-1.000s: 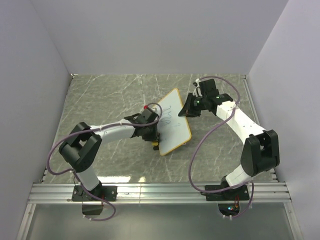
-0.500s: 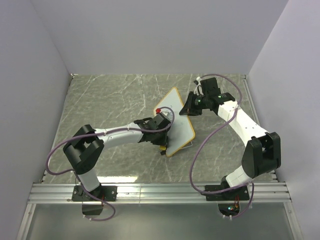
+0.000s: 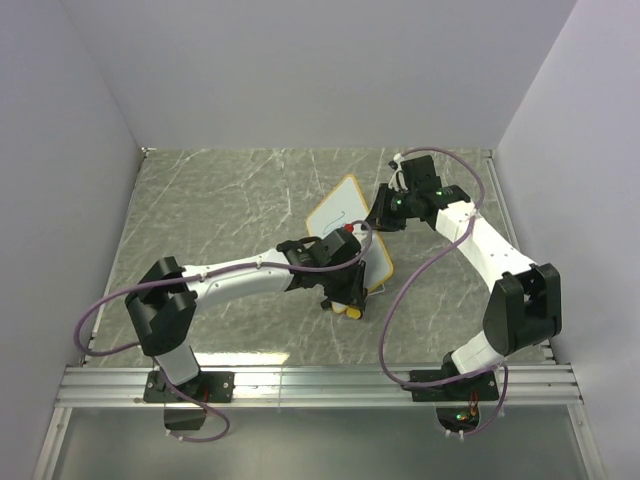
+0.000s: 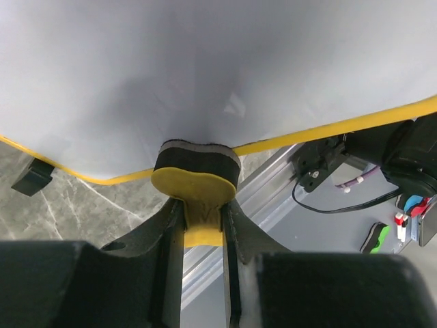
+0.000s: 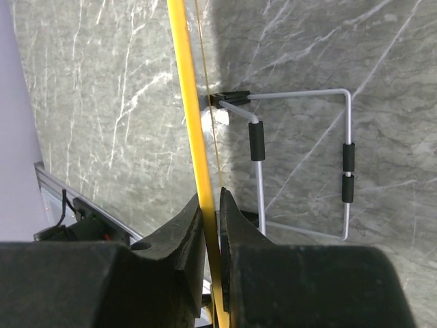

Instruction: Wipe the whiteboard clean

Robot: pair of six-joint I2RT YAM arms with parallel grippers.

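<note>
The whiteboard (image 3: 335, 218) stands tilted mid-table, white with a yellow-orange frame and a faint blue line near its top. In the left wrist view its white face (image 4: 205, 68) fills the upper part. My left gripper (image 3: 348, 297) is shut on the yellow bone-shaped eraser (image 4: 194, 181), whose dark pad presses against the board's lower edge. My right gripper (image 3: 383, 215) is shut on the board's right edge; in the right wrist view the frame (image 5: 191, 123) runs edge-on between the fingers (image 5: 188, 229).
The board's wire stand (image 5: 300, 164) with black sleeves rests on the marble table behind it. The aluminium rail (image 3: 320, 385) runs along the near edge. Grey walls close in the left, back and right.
My left gripper has swept the eraser across the board from its left side to its lower right corner. The blue scribbles are mostly gone. The board has turned slightly.
</note>
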